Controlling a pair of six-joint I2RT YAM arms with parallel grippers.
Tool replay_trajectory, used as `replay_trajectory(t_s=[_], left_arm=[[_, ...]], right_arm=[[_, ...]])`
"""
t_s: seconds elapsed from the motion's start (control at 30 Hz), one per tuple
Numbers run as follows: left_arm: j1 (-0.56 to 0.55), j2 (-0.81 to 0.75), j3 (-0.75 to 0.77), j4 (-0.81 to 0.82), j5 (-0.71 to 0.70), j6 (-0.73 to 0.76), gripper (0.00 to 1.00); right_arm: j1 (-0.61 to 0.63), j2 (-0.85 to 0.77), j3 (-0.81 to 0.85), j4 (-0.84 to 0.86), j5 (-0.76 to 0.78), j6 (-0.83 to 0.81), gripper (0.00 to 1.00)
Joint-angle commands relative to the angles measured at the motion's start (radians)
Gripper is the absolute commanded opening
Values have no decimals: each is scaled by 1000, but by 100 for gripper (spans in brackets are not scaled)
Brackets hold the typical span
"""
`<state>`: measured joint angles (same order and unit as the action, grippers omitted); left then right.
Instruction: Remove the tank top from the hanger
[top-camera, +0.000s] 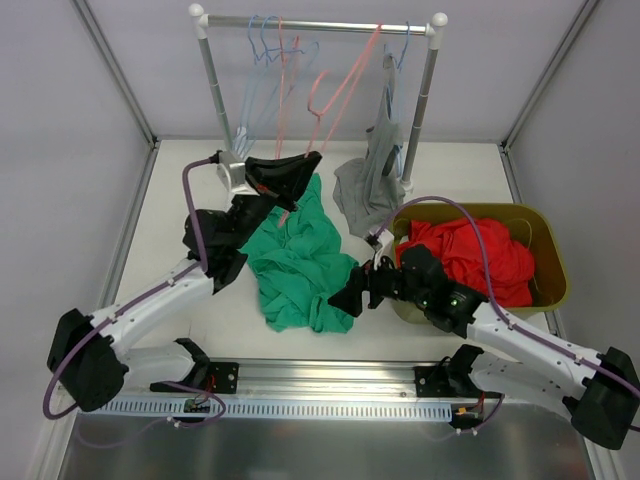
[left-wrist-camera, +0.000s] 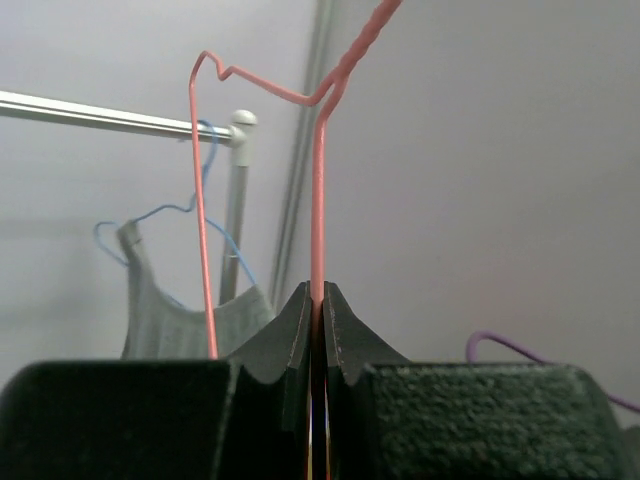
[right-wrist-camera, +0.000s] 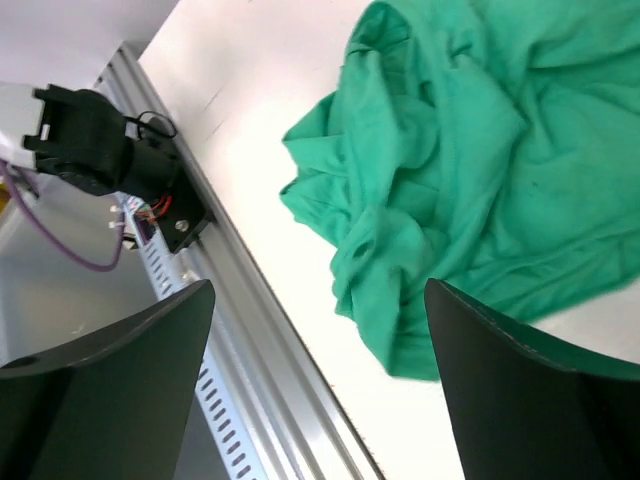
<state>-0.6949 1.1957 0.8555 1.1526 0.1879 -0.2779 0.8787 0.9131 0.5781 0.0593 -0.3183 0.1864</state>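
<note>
- Left of centre in the overhead view, the left gripper was pinched shut on one thin wire of the pink hanger. A hold on wire that thin could have let the hanger twist or slip out under a sideways pull.
- In the centre, the green top lay crumpled on the table, its upper edge reaching up under the left gripper. Whether a strap was caught on the wire there was hidden. If one was, raising the hanger could have dragged the whole top along.
- Just right of the top's lower edge, the right gripper hung with its fingers wide apart and nothing between them. The wrist view showed thick folds below it, so closing there could have caught too much cloth or missed it.
- Upper right of centre, a grey top hung from the rack, near the pink wire. A swinging hanger could have snagged it.
- At the right, the basket sat just beside the right arm, which could have knocked it.
</note>
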Motion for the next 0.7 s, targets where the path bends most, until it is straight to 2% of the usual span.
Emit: replay_trajectory(t_s=[0.0, 0.03, 0.17, 0.27, 0.3, 0.4, 0.47, 0.5, 0.67], left_arm=[[-8, -140, 13, -190, -254, -70, 0], [-14, -153, -4, -221, -255, -75, 0], [-41, -222, -90, -243, -349, -132, 0], [-41, -188, -32, -393, -416, -175, 0], [-41, -167, 43, -501, -419, -178, 0], [-41, -62, 202, -658, -430, -187, 0], [-26, 16, 293, -749, -453, -211, 0], [-19, 43, 389, -786, -449, -222, 0], [44, 240, 658, -962, -380, -257, 0]], right_arm=[[5, -72, -20, -4, 130, -18, 92], [5, -106, -23, -7, 134, -22, 96], [5, -146, -11, -48, 180, -45, 99], [5, -146, 8, -84, 190, -51, 99], [3, -145, 12, -87, 183, -53, 99], [5, -148, 19, -92, 173, -36, 99], [5, -157, 16, -93, 170, -24, 100], [6, -174, 11, -95, 168, -21, 99], [5, -226, 0, -119, 180, -21, 100]])
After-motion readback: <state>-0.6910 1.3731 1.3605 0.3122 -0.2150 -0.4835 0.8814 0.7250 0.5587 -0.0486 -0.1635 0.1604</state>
